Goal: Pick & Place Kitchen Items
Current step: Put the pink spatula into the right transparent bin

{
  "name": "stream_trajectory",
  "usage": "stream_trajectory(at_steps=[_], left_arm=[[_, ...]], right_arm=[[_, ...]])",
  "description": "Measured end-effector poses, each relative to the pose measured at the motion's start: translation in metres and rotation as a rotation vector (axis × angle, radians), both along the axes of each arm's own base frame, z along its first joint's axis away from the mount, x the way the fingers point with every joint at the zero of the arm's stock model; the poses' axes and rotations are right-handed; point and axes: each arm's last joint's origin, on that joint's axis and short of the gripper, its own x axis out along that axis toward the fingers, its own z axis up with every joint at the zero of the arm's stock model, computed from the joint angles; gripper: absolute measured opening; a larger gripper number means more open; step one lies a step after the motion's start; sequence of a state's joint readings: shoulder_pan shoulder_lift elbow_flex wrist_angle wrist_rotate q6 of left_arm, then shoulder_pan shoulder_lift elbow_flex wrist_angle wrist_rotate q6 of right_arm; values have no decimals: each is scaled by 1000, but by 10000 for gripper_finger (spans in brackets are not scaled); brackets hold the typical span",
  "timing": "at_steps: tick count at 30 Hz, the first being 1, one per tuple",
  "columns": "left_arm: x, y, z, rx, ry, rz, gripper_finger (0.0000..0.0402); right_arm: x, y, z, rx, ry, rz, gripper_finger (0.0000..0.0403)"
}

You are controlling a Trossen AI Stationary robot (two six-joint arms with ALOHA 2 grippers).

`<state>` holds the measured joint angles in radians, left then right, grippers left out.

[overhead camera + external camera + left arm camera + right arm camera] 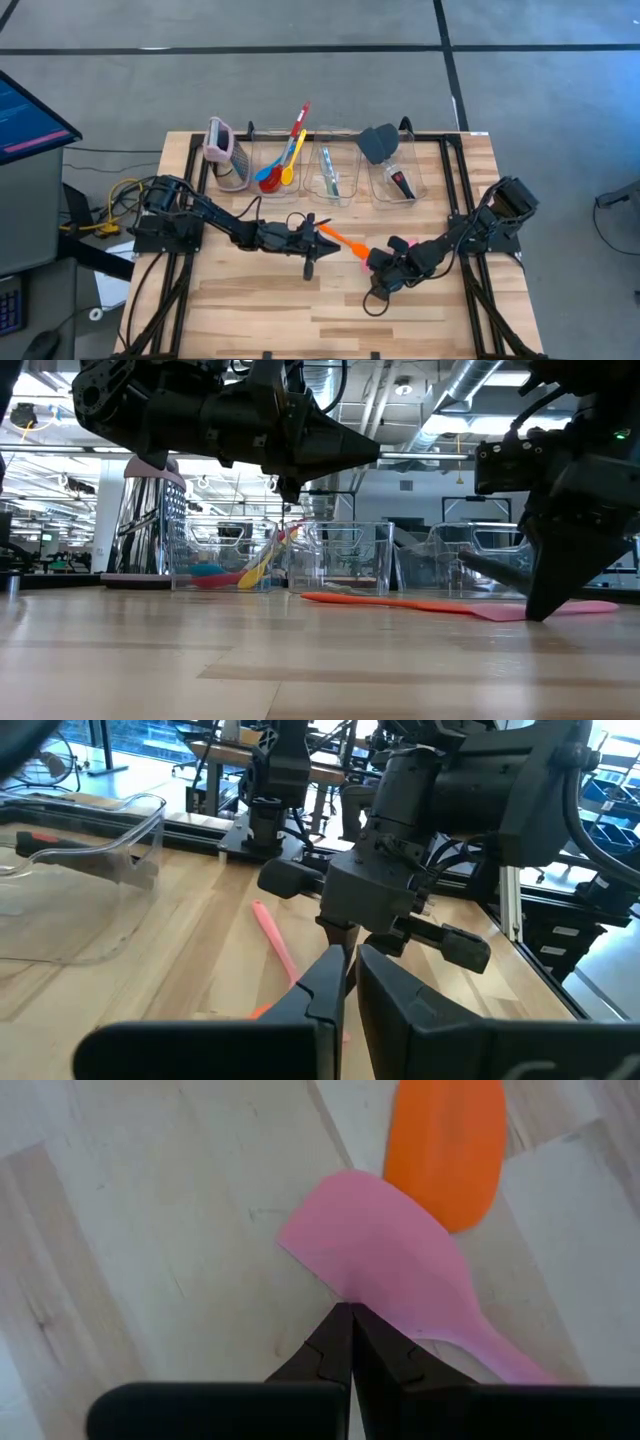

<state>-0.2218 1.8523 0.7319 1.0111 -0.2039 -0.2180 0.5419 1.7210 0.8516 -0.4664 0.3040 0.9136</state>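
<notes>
Fingertips of the right gripper (pixel 350 1312) are pressed together, tips down on the pink spatula (pixel 390 1260) at table centre. Its blade overlaps the orange spatula (pixel 445 1145), which lies flat toward 10 o'clock. I see the left gripper (pixel 318 232) also closed, holding nothing, well above the table.

Pink-topped metal grater (pixel 226 153) upright at wooden table (pixel 250 310) rear, beside three clear bins (pixel 338 175).
</notes>
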Motion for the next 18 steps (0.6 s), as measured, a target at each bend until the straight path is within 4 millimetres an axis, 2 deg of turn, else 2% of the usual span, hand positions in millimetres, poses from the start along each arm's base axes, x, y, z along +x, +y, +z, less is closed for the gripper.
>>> stream_trajectory(at_steps=[6, 10, 18], left_arm=[[0, 0, -2, -7, 4, 1, 17], [2, 3, -12, -50, 45, -15, 17], [8, 31, -25, -320, 117, -141, 3]], right_arm=[[0, -1, 0, -22, -12, -8, 0], [0, -1, 0, -25, -14, -9, 0], [1, -1, 0, -28, -18, -7, 0]])
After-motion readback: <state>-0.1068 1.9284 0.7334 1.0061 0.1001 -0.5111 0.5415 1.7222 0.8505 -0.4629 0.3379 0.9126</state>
